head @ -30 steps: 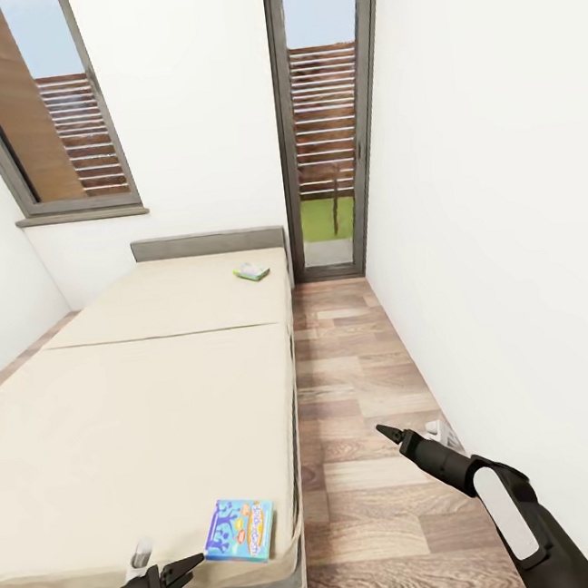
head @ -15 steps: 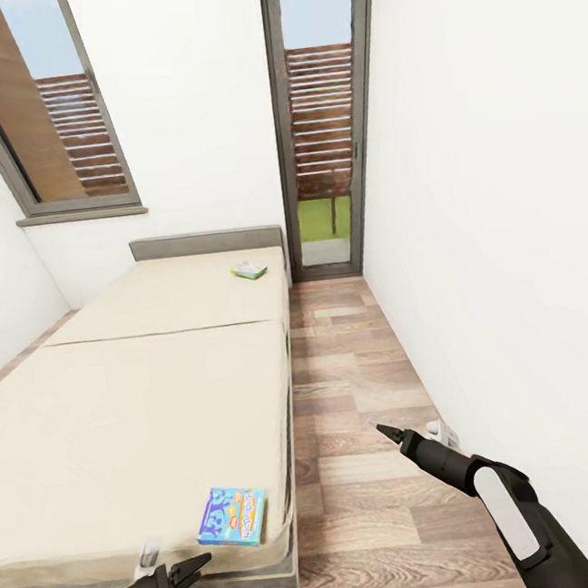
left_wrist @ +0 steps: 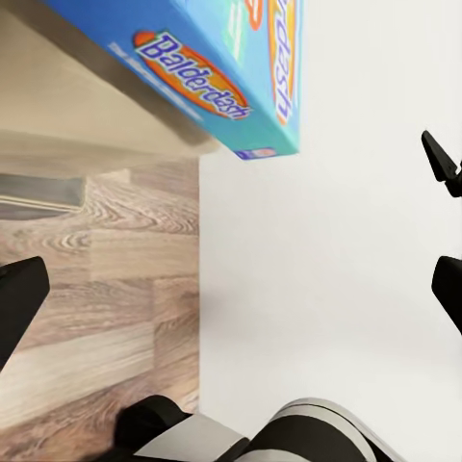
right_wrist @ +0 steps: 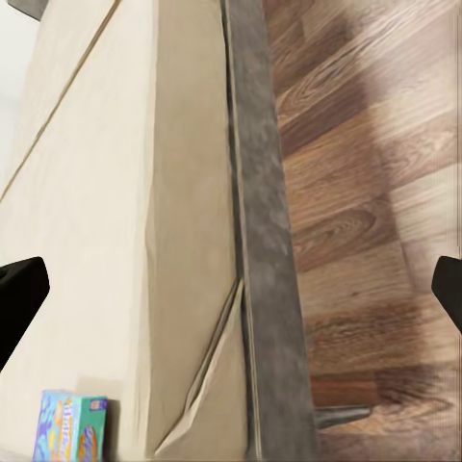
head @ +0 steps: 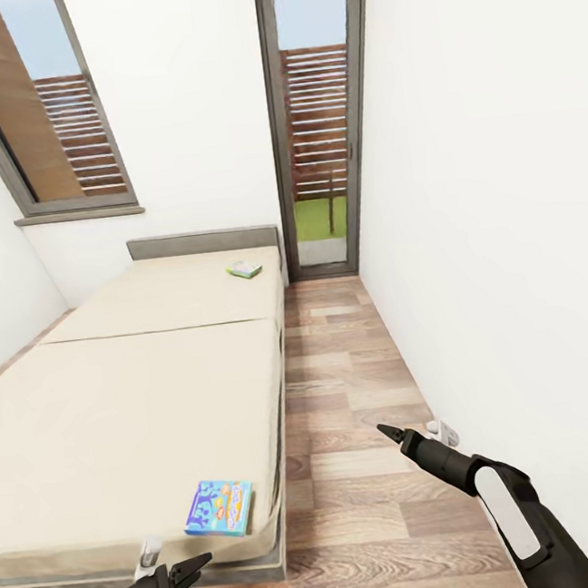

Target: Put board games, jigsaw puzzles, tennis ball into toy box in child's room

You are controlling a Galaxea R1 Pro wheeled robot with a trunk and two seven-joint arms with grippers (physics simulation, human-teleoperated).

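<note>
A blue board game [head: 220, 508] lies flat at the near corner of the cream bed [head: 125, 414]. A second, pale board game [head: 245, 268] rests far off by the grey headboard. My left gripper [head: 174, 560] hangs open just below the bed's near edge, a little short of the blue box. The left wrist view has that blue box [left_wrist: 221, 67] ahead of the spread fingers. My right gripper [head: 412, 429] is open over the floor beside the bed, and its view takes in the blue box [right_wrist: 67, 425]. The table, toy box, jigsaw puzzles and tennis ball are out of view.
A strip of wooden floor [head: 350, 388] runs between the bed's grey frame [right_wrist: 260, 241] and the white wall [head: 500, 261] on the right. A glass door [head: 316, 127] stands at the far end, and a window [head: 45, 112] sits in the wall to the left of the headboard.
The whole picture has shifted, so the camera has moved: the bed and blue box now sit further left and slightly further away. Both grippers hold the same pose.
</note>
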